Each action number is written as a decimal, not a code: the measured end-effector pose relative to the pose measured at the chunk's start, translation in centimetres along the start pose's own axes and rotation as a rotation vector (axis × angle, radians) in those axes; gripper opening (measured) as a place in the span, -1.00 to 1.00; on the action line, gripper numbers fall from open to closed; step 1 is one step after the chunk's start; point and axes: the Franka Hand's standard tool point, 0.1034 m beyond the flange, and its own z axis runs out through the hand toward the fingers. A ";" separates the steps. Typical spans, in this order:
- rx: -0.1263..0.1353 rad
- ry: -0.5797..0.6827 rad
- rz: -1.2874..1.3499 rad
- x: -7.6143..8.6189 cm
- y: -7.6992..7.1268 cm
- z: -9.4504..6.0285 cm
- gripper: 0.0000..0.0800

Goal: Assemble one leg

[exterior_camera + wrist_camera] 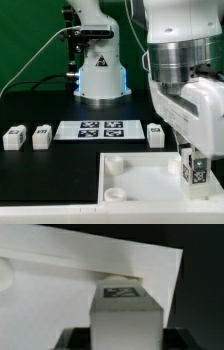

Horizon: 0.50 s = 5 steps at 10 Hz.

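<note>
Leg [189, 168]: small white rectangular post, marker tag on its face, standing upright at the white panel's [140, 170] corner, top end against it.

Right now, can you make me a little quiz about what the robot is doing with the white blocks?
1. True or false: the gripper is holding a leg over the white panel.
2. How many other legs lie loose on the table in the exterior view? A) one B) three C) five
3. Fill in: the flat sheet of tags between the loose legs is the ______ board.

Key:
1. True. The wrist view shows the leg between the fingers, its tip at the panel.
2. B.
3. Marker; it is the marker board.
</note>
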 end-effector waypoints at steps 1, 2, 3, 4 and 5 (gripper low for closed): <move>0.001 -0.002 0.031 -0.1 0.0 0.0 -0.27; 0.001 -0.002 -0.024 0.0 0.0 0.0 -0.26; 0.000 -0.003 -0.046 -0.1 0.0 0.0 -0.26; 0.000 -0.003 -0.049 -0.2 0.1 0.1 0.30; 0.021 -0.001 -0.189 -0.4 0.0 0.2 0.30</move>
